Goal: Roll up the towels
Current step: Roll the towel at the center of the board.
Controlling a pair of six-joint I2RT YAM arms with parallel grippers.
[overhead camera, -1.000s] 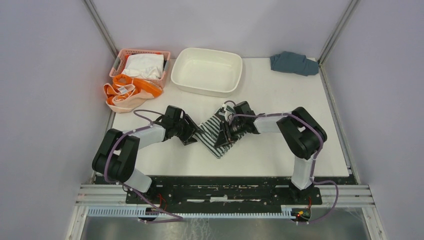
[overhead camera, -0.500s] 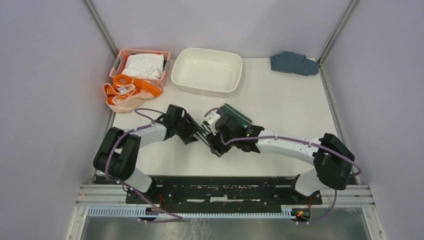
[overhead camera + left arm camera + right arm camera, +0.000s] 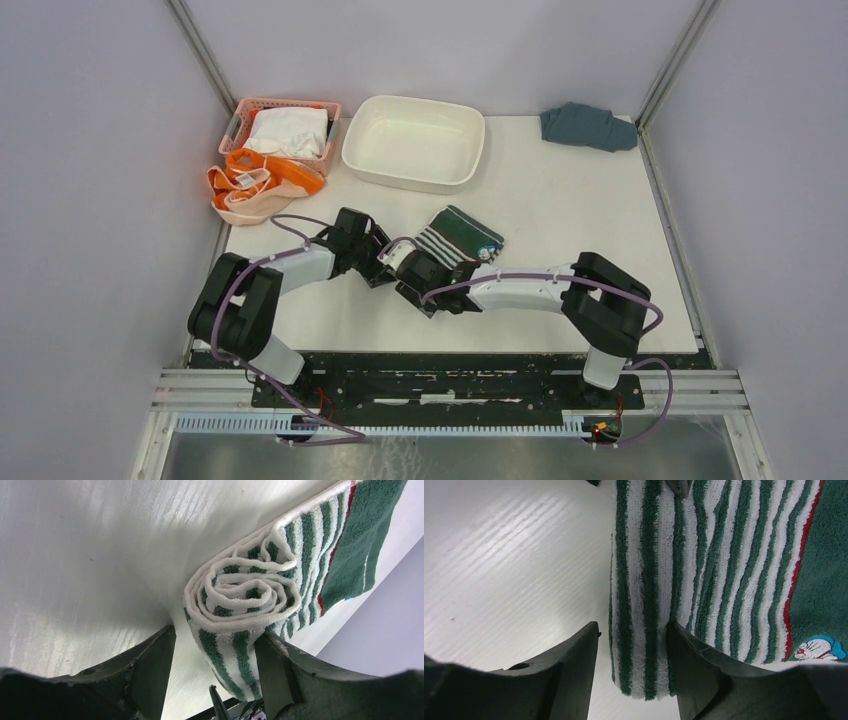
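Note:
The green-and-white striped towel (image 3: 460, 232) lies mid-table, its near-left part rolled into a coil (image 3: 240, 590) and its plain green end (image 3: 819, 555) still flat. My left gripper (image 3: 384, 262) (image 3: 215, 635) is open astride the coil's end: the right finger touches it, the left stands clear. My right gripper (image 3: 420, 295) (image 3: 633, 627) is open over the roll's striped edge (image 3: 644, 630), one finger on the cloth and the other over bare table. The orange towel (image 3: 255, 185) lies crumpled at the far left.
A pink basket (image 3: 240, 125) holding a white cloth (image 3: 288, 130) stands at the back left, just behind the orange towel. A white tub (image 3: 415, 103) sits at the back centre. A blue-grey cloth (image 3: 588, 126) lies in the back right corner. Walls close the table's sides.
My right gripper let go of the striped towel, opened, and turned almost on the spot. More of the towel's green end now shows. The left gripper barely moved.

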